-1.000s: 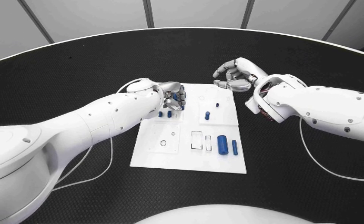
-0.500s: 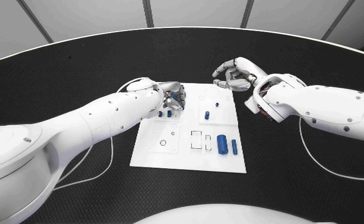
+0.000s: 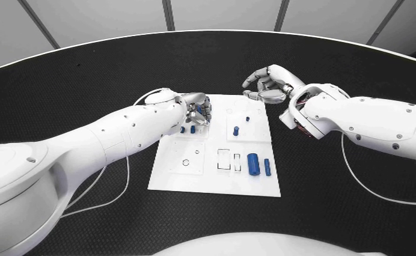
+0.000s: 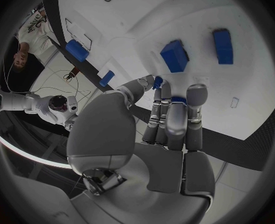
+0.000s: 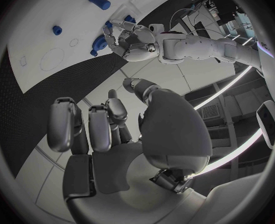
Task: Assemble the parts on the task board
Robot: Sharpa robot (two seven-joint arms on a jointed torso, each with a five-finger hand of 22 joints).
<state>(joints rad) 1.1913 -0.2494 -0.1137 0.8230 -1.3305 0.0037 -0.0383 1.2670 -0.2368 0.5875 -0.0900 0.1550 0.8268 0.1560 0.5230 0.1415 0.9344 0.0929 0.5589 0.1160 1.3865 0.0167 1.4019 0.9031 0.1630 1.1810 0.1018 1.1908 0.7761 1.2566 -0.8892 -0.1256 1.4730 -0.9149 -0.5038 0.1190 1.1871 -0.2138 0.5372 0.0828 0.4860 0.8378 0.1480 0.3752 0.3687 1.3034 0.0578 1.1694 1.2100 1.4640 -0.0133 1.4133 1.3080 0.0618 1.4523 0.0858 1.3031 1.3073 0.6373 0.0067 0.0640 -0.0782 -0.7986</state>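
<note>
The white task board (image 3: 217, 175) lies mid-table, blue parts on it: two cylinders (image 3: 253, 164) near its right edge, smaller pieces (image 3: 235, 130) farther up. The left hand (image 3: 199, 110) hovers over the board's far-left corner, fingers curled; any grip cannot be told. The right hand (image 3: 270, 83) hangs beyond the far-right corner, fingers curled, empty.

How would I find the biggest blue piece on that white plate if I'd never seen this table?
Start at the white plate in the middle of the black table. Look at its near right part, beside the rectangular cutouts. The big blue piece lies there, thicker and longer than the slim blue piece just right of it.
</note>
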